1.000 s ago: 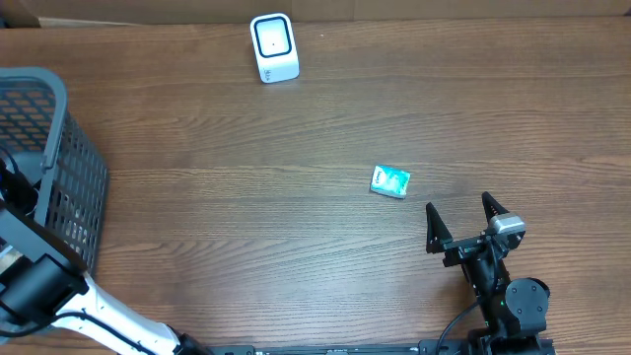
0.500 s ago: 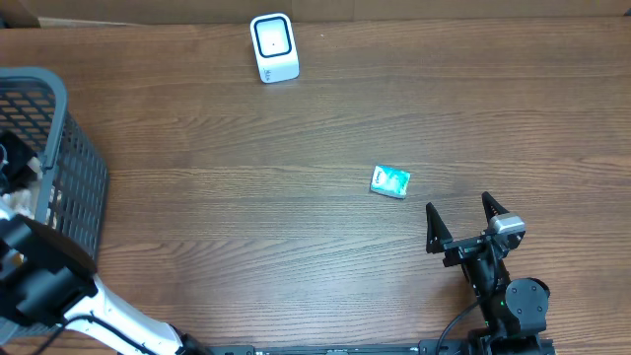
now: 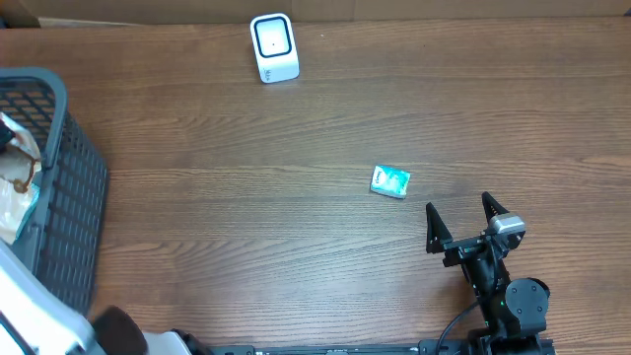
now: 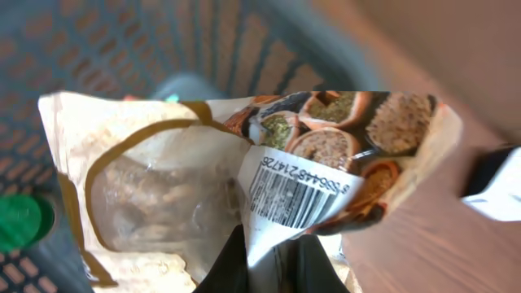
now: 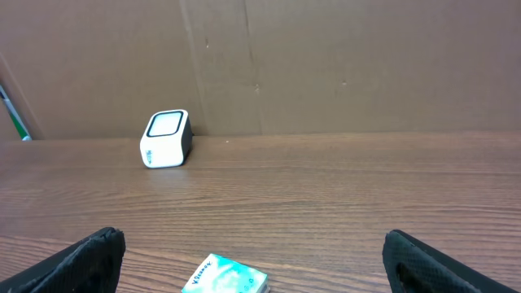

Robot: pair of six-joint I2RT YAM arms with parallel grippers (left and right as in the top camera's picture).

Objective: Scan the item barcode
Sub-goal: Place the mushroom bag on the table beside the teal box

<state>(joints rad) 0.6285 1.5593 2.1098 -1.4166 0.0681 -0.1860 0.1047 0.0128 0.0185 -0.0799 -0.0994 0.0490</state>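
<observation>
In the pickup step, a bag (image 4: pixel 244 187) is pinched by the left fingers (image 4: pixel 226 267) over the basket (image 3: pixel 74 187) at far left; the right fingers (image 3: pixel 435 230) are spread. Next, its barcode (image 4: pixel 286 195) must be faced to the scanner (image 3: pixel 273 46).

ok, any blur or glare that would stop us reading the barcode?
Left wrist: barcode on the food pouch is sharp, the basket behind is blurred. Overhead: evenly lit, crisp, no glare. Right wrist: scanner in focus, its own fingers dark.

I see the scanner (image 3: pixel 274 46) at the table's (image 3: pixel 246 227) far edge, basket (image 3: pixel 74 197) well left of the scanner and nearer me, snack pouch (image 3: pixel 15 187) over the basket's opening, tissue pack (image 3: pixel 390 181) right of the scanner and nearer me.
</observation>
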